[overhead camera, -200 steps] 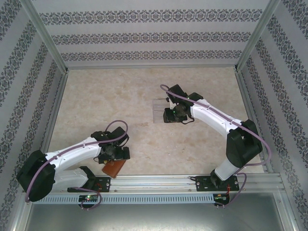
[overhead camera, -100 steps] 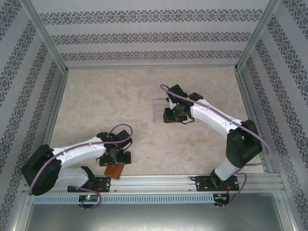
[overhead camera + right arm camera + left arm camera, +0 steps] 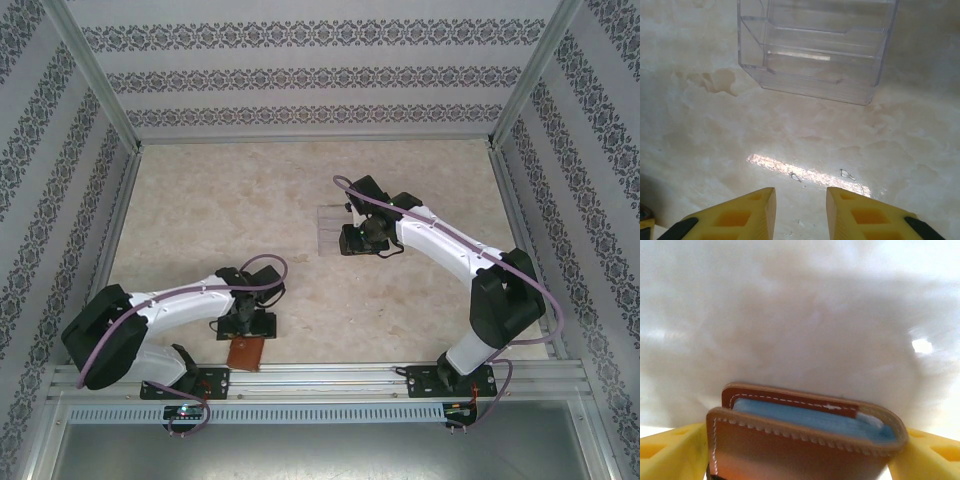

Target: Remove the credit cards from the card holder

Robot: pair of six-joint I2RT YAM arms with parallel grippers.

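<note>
Left end effector [image 3: 800,460] astride card holder [image 3: 805,435]

The card holder [image 3: 805,440] is reddish-brown leather with pale stitching along its rim, and grey-blue sleeves [image 3: 810,417] show inside it. Yellow fingers [image 3: 670,455] flank it; the right gripper's fingers [image 3: 740,215] are yellow too. The table [image 3: 220,220] is beige with marbled veining and a tan stain [image 3: 715,80]. The stand [image 3: 815,45] is clear. The walls [image 3: 300,75] are white with bands of dark floral pattern. Both arms [image 3: 440,245] are white and black with mauve cables [image 3: 250,275].
</note>
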